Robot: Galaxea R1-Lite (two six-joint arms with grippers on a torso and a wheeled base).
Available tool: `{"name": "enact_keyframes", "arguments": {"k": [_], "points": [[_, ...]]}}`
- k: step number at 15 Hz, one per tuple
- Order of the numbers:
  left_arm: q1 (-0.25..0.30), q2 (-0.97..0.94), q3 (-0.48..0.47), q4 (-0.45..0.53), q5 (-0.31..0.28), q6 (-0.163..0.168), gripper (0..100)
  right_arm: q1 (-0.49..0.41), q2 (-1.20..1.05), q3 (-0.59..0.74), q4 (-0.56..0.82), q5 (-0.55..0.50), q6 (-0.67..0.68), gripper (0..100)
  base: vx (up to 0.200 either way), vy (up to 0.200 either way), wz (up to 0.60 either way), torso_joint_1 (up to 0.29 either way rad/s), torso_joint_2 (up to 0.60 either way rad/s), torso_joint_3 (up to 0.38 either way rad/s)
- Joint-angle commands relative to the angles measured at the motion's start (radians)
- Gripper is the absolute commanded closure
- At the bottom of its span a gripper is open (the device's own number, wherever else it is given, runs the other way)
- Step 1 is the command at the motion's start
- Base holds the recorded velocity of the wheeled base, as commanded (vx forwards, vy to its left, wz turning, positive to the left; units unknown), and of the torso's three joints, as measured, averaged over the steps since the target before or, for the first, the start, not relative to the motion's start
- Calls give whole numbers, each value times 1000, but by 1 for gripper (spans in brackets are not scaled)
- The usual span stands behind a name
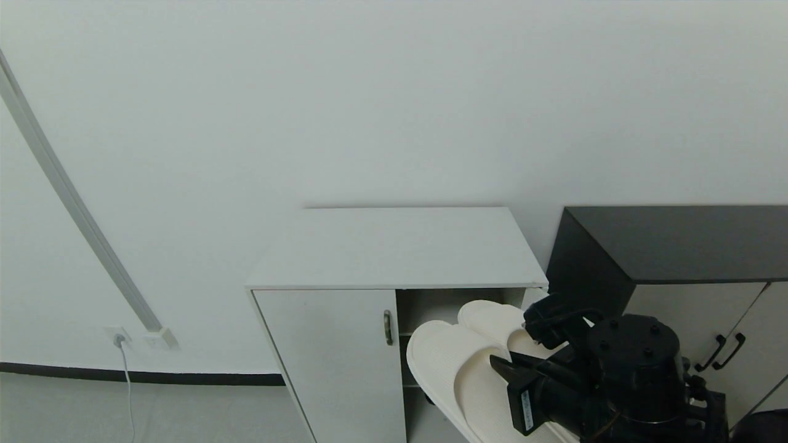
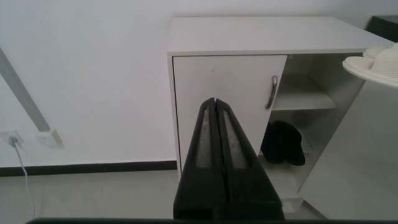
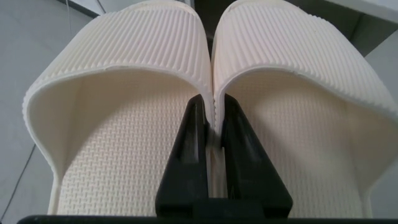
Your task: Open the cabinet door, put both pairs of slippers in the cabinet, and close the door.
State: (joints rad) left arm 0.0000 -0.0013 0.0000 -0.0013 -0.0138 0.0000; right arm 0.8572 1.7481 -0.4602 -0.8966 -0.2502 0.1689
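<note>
White wall (image 1: pixel 394 92) backs the half-open cabinet (image 1: pixel 394 249) — my right gripper (image 3: pixel 212 102) clamps the cream slippers (image 1: pixel 452 360) (heels hidden); left gripper (image 2: pixel 215 104) pressed together, empty.

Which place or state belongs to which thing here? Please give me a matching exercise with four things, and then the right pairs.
Things:
1. cream slippers
2. left gripper
3. left door
4. dark item

Places or states:
a. closed, covering half of the cabinet
b. inside, under the shelf
c. clamped in the right gripper
d. shut, holding nothing

Pairs: 1-c, 2-d, 3-a, 4-b
</note>
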Motion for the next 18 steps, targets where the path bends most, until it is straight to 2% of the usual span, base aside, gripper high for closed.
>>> {"name": "enact_keyframes", "arguments": {"k": [1,4,8,18], "points": [[0,1,0,0,0,0,100,0,7,2,-1,0,0,100,0,0,0,-159,373,203],[0,1,0,0,0,0,100,-1,22,0,-5,0,0,100,0,0,0,-163,385,216],[0,1,0,0,0,0,100,-1,54,26,-107,-4,-23,100,0,0,0,-199,461,265],[0,1,0,0,0,0,100,0,59,40,-108,-4,-29,100,0,0,0,-210,533,322]]}}
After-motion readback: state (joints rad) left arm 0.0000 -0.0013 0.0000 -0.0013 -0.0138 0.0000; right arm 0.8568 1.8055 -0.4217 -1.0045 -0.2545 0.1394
